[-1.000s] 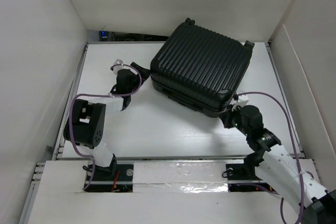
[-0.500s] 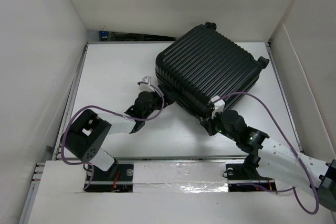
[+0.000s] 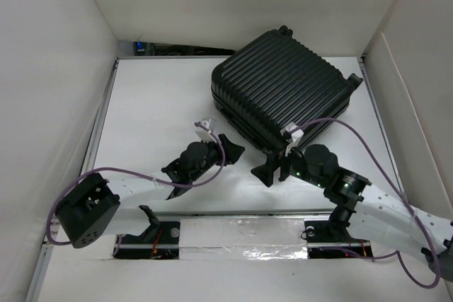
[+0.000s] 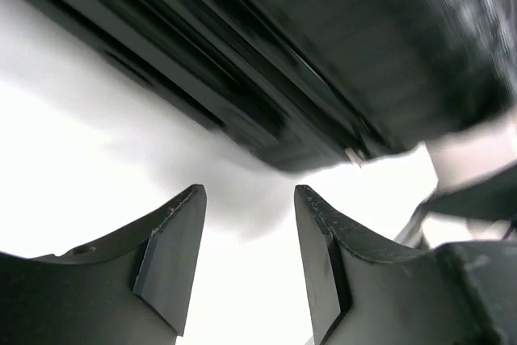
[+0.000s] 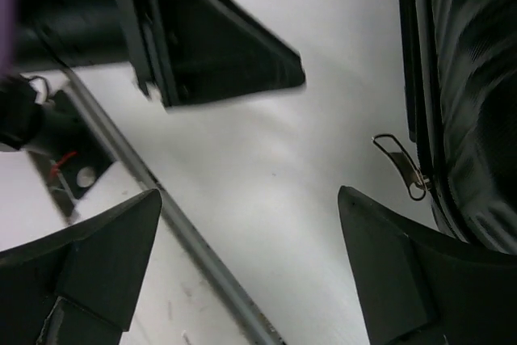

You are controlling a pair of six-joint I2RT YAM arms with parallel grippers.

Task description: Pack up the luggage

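Observation:
The luggage [image 3: 282, 90] is a black ribbed suitcase lying shut and skewed at the back right of the white table. Its near corner points at both arms. My left gripper [image 3: 231, 148] hovers just in front of that near edge, its jaws partly apart over bare table. In the left wrist view the left gripper [image 4: 249, 199] holds nothing and the luggage [image 4: 323, 54] fills the top. My right gripper [image 3: 272, 166] stands wide open beside the corner. In the right wrist view the right gripper [image 5: 250, 199] is empty, with the luggage [image 5: 477, 78] and a metal zipper pull [image 5: 401, 166] at its right.
White walls enclose the table on the left, back and right. A metal rail [image 3: 233, 211] and a taped strip [image 3: 241, 235] run along the near edge by the arm bases. Purple cables [image 3: 368, 132] loop off both wrists. The left gripper [image 5: 218, 54] shows close in the right wrist view.
The luggage turned and slid right a little a second ago. Both grippers have since drawn back from its near edge; the right one opened wide and the left jaws narrowed.

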